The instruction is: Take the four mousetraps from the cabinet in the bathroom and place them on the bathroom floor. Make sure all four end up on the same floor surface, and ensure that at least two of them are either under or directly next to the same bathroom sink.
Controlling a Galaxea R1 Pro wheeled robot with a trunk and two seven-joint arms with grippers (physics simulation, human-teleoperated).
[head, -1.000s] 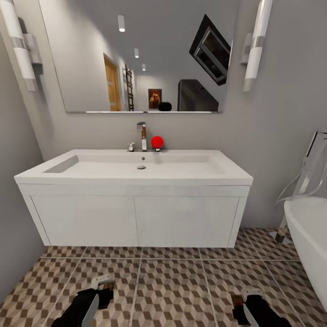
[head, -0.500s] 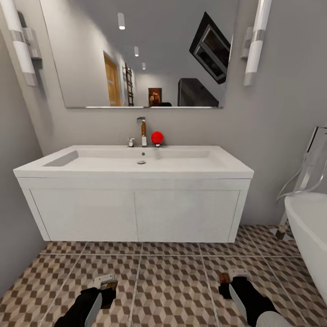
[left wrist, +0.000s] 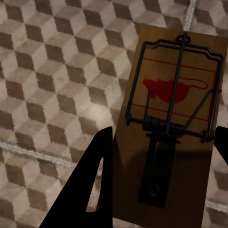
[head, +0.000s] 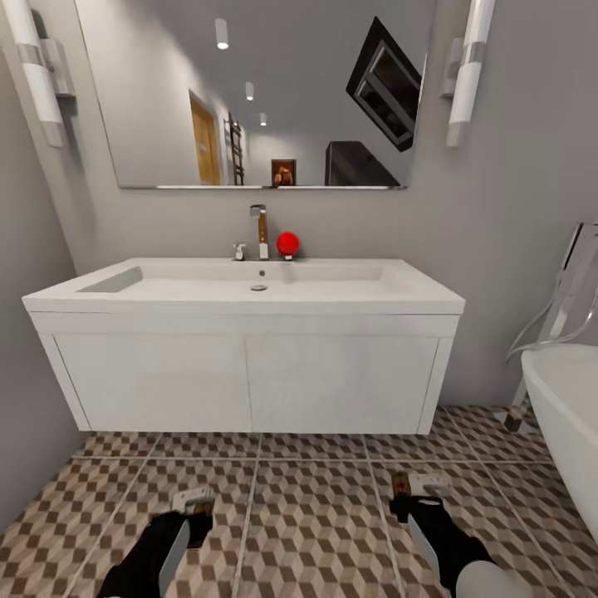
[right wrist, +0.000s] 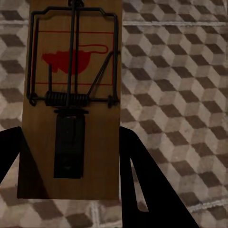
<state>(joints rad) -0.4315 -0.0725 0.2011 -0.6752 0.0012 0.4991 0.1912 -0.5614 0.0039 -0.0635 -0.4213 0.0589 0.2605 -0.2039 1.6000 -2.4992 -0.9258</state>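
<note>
The white sink (head: 365, 297) with its chrome tap (head: 260, 231) tops a boxy white vanity straight ahead. Below it lies the cube-patterned bathroom floor (head: 311, 519). My left gripper (head: 193, 508) hangs low over the tiles, shut on a mousetrap (head: 196, 502). In the left wrist view that mousetrap (left wrist: 171, 128) is a brown board with dark wire and a red mouse print, held between the gripper (left wrist: 164, 135) fingers. My right gripper (head: 413, 497) is shut on a second mousetrap (head: 404, 484), which the right wrist view shows as a board (right wrist: 71, 90) clamped in the gripper (right wrist: 69, 142).
A red ball (head: 287, 242) sits by the tap. A white bathtub (head: 569, 415) with chrome pipes stands at the right. A grey wall closes in at the left (head: 25, 399). A large mirror (head: 257, 91) hangs above the sink.
The whole head view has shifted, so the camera moved. The right gripper has reached further forward over the tiles toward the vanity, each gripper still holding its mousetrap.
</note>
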